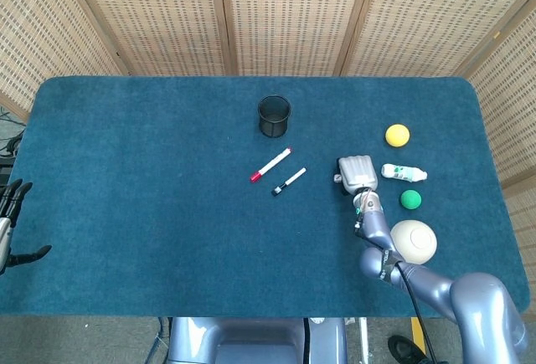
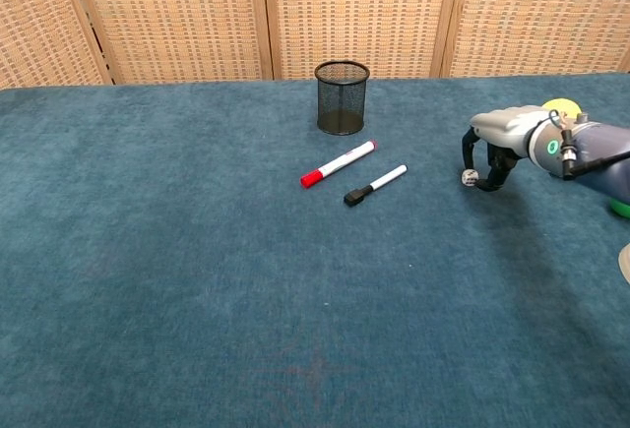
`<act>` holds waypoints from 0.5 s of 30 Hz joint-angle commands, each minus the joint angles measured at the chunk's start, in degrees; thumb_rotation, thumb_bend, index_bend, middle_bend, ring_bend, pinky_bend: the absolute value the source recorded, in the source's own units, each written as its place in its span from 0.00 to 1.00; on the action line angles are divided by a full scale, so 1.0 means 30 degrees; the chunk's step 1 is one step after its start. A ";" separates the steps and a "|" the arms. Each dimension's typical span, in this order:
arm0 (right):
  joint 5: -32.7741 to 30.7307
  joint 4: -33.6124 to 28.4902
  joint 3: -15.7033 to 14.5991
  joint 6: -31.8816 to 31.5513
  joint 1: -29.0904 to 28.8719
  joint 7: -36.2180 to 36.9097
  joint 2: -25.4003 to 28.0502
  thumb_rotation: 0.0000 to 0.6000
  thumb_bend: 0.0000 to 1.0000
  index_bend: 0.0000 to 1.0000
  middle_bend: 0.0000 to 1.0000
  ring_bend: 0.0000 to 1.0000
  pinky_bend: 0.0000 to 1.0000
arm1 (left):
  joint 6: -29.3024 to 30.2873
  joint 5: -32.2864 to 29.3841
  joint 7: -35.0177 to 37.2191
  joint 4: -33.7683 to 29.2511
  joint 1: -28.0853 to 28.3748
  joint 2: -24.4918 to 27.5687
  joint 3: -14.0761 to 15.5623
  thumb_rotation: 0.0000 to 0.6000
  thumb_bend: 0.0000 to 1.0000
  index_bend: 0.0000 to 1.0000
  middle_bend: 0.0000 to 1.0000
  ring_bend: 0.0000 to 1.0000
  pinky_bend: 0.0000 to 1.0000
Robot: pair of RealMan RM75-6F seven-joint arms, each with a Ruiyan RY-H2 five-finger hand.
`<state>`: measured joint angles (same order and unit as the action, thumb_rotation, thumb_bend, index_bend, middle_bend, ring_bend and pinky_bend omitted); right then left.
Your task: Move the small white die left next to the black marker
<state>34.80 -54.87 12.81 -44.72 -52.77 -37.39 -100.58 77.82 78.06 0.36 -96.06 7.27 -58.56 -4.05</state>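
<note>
The small white die (image 2: 471, 177) sits on the blue table (image 2: 197, 280), right of the black-capped marker (image 2: 375, 184) (image 1: 289, 182). My right hand (image 2: 507, 133) (image 1: 356, 171) arches low over the die, fingers on its left and thumb (image 2: 492, 174) against its right side. Whether they pinch it I cannot tell. In the head view the die (image 1: 337, 178) peeks out at the hand's left edge. My left hand (image 1: 10, 217) hangs off the table's left edge with fingers spread, holding nothing.
A red-capped marker (image 2: 338, 163) lies just left of the black one, with a black mesh cup (image 2: 342, 97) behind them. Right of my hand are a yellow ball (image 1: 397, 135), a white bottle (image 1: 404, 172), a green ball (image 1: 409, 199) and a white dome (image 1: 414, 241).
</note>
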 commanded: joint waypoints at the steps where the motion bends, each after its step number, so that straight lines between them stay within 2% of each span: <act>1: 0.0083 0.0213 0.0028 0.0011 -0.0040 0.0029 -0.0184 1.00 0.44 0.43 0.93 1.00 1.00 | -0.0001 -0.0009 0.0010 -0.0001 0.0006 0.0001 0.0002 1.00 0.00 0.00 0.00 0.00 0.00; 3: 0.0145 0.0351 0.0048 0.0038 -0.0037 0.0091 -0.0285 1.00 0.44 0.48 0.93 1.00 1.00 | -0.0005 -0.0029 0.0024 -0.0006 0.0011 0.0004 -0.0002 1.00 0.00 0.00 0.00 0.00 0.00; 15: 0.0754 0.0507 0.0194 -0.0388 0.0059 0.0236 -0.0461 1.00 0.44 0.63 0.94 1.00 1.00 | 0.0050 0.0026 0.0246 -0.0042 0.0002 0.0109 0.0015 1.00 0.00 0.00 0.00 0.00 0.00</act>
<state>36.76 -52.99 13.33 -45.62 -52.67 -36.75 -102.18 77.97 78.14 1.10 -96.19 7.27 -58.24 -4.00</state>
